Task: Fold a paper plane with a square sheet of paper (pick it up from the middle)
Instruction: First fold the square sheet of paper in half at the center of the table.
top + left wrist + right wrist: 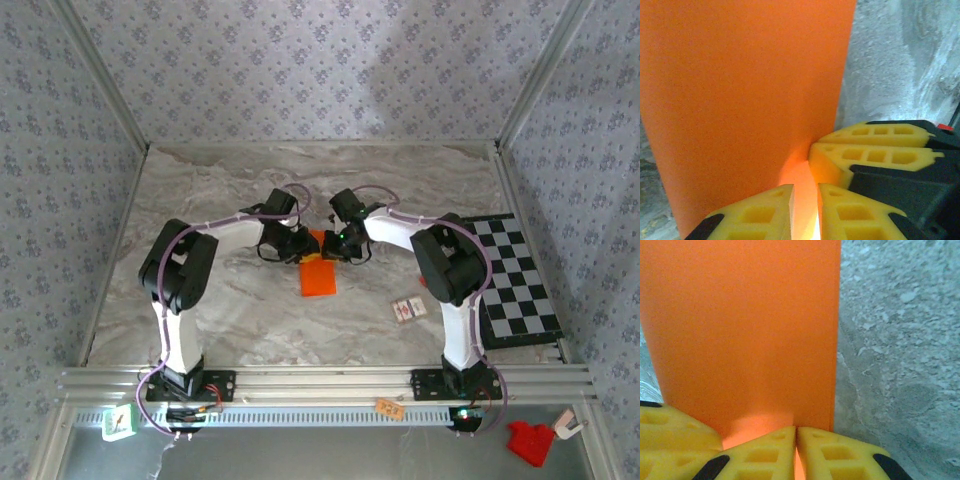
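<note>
The orange sheet of paper, folded into a narrow rectangle, lies on the marble table in the middle. Both grippers meet over its middle. My left gripper has its yellow fingers a narrow gap apart, with a raised bit of the paper between them. My right gripper is pressed shut on the paper's middle. In the left wrist view the right gripper's yellow fingers sit just beside mine. A left finger shows at the lower left of the right wrist view.
A black-and-white checkered board lies at the right of the table, behind the right arm's elbow. Two small cards lie near the front right. A red block sits below the front rail at the right.
</note>
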You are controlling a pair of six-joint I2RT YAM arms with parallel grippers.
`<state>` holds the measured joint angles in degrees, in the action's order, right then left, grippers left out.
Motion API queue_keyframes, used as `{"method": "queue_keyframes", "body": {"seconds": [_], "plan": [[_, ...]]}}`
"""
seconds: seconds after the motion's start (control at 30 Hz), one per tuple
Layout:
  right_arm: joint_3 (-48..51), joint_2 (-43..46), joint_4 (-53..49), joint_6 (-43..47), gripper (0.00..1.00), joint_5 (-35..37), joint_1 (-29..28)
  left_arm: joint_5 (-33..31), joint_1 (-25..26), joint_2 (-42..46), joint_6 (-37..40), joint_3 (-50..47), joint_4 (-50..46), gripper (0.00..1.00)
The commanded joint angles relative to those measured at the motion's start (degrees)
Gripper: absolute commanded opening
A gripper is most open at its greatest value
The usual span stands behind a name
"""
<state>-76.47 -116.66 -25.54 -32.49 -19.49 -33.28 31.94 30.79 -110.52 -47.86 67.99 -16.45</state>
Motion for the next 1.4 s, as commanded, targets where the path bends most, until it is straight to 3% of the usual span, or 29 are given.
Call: {"method": "queue_keyframes", "body": {"seconds": [0.0,0.47,0.77,1.0,1.37], "plan": [[2.6,-6.5,-7.3,0.6,0.15,9.3,0.2,0.7,0.2,-1.4,1.9,1.9,-2.3,0.19],[1.7,-8.1,-10.1,0.9,0.15,11.0,0.2,-4.3,-2.2,-1.9,7.0,-1.8,-6.2,0.18],[1.5,-8.4,-11.7,1.6,0.15,11.9,0.4,-7.2,-5.9,3.0,10.7,-5.5,-9.2,0.16],[1.3,-8.3,-11.9,1.8,0.15,12.0,0.5,-0.5,-4.3,7.2,9.7,-3.6,-2.7,0.17],[1.9,-9.0,-11.2,2.0,0.15,11.6,0.6,-0.3,-2.4,-2.1,10.8,2.4,-0.8,0.17]]}}
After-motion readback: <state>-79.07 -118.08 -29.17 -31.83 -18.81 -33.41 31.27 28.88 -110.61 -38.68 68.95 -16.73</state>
